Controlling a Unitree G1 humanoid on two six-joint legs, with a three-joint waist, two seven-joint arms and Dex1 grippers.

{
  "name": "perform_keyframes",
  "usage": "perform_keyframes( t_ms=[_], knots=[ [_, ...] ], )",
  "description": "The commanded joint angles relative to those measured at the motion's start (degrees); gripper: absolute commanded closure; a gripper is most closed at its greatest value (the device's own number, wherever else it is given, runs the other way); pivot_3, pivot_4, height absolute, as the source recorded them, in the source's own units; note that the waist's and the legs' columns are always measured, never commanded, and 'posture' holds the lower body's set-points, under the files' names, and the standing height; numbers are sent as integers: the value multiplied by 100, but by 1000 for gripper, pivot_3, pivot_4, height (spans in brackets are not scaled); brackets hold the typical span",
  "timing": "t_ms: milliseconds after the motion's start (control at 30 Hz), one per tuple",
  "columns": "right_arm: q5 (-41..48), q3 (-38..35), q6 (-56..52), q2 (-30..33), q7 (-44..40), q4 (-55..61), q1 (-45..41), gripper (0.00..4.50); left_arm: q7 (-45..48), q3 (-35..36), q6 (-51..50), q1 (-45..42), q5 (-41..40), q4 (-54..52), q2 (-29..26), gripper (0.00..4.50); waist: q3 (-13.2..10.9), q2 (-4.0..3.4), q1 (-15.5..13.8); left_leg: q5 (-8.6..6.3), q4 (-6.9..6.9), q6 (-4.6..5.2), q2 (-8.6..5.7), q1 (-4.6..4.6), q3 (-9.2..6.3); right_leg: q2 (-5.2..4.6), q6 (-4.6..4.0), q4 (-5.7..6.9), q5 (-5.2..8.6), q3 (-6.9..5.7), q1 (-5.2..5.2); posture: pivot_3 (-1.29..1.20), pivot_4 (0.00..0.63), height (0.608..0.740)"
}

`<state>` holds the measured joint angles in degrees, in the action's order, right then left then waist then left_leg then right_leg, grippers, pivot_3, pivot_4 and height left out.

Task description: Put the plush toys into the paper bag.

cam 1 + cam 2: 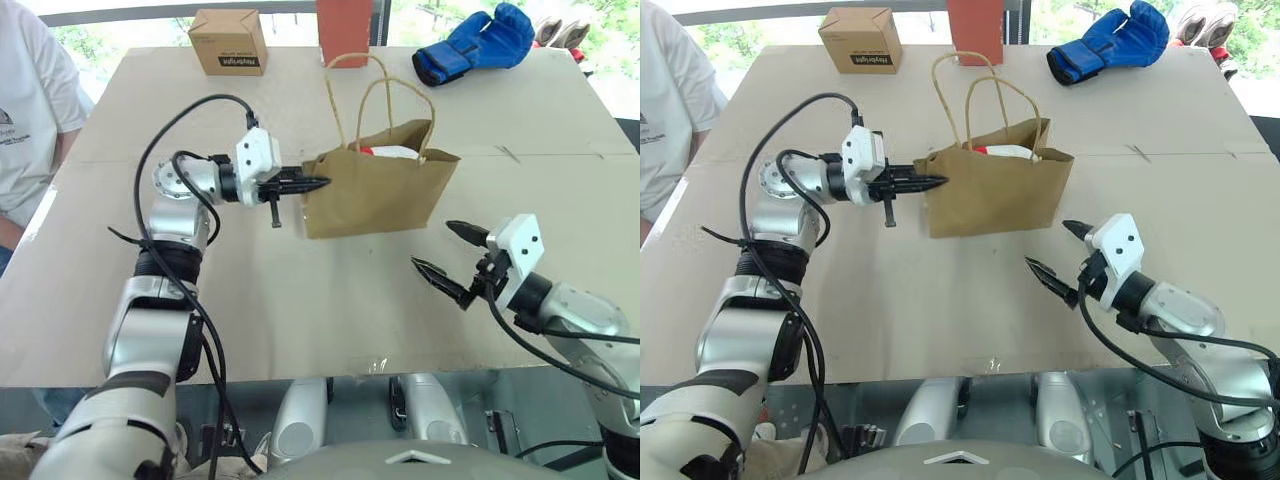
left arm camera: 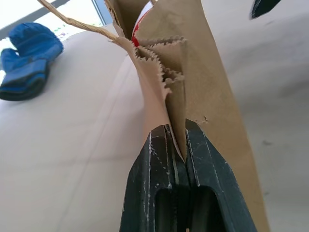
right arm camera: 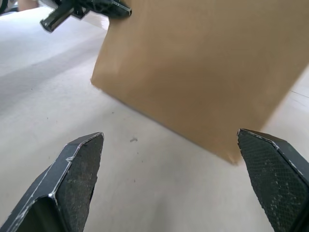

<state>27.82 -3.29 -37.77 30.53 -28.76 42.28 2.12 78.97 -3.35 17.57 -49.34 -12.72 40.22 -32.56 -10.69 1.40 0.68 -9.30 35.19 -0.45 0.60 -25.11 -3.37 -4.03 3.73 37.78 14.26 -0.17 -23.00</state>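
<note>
surface: a wide beige table (image 1: 300, 320) carried everything.
middle: the brown paper bag (image 1: 375, 190) stood upright on it.
far edge: a small cardboard box (image 1: 228, 42), a red box (image 1: 344, 30).
far right corner: a blue boxing glove (image 1: 474, 44) lay there.

Both arms are jointed silver-grey metal with black bands and looping black cables, each ending in a white block bearing two black, pointed, textured fingers (image 3: 79, 179).
</note>
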Motion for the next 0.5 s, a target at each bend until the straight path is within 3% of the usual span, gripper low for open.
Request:
perform_keyframes(
  t_ms=[33, 67, 233, 333, 500],
  knots=[
    [-7, -140, 72, 6, 120, 207, 63, 52, 300, 15, -148, 211, -24, 117, -128, 3782, 0, 0, 7, 0, 0, 0, 0, 1, 0, 0, 0, 0, 0, 0, 1, 0, 150, 714],
    [-12, -130, 81, 2, 140, 207, 67, 52, 325, 61, -193, 261, -54, 135, -149, 3663, 1, -2, 20, 0, 0, 0, 1, 2, -1, 0, 0, 1, 0, 0, 1, 0, 150, 714],
    [42, -173, 52, 63, 163, 287, 120, 52, 176, 535, -1086, 537, -603, -464, -264, 1309, 1, -1, 6, 0, -1, 0, 2, 4, -5, 2, -4, 8, -1, -1, 1, 0, 150, 714],
    [166, -397, 40, 209, 61, 358, 196, 52, -55, 883, -2289, 1199, -1130, -1617, -570, 64, 0, -2, 15, 0, 0, 0, 2, 3, -6, 0, -6, 7, -3, -1, 3, 0, 150, 714],
    [448, -1204, 220, 718, -505, 289, 522, 52, -802, 1530, -3681, 2766, -1712, -3573, -1049, 64, 0, -5, 34, -1, -10, 0, 8, 23, 4, -2, -16, 3, -6, 5, 13, 0, 150, 714]
  ],
)
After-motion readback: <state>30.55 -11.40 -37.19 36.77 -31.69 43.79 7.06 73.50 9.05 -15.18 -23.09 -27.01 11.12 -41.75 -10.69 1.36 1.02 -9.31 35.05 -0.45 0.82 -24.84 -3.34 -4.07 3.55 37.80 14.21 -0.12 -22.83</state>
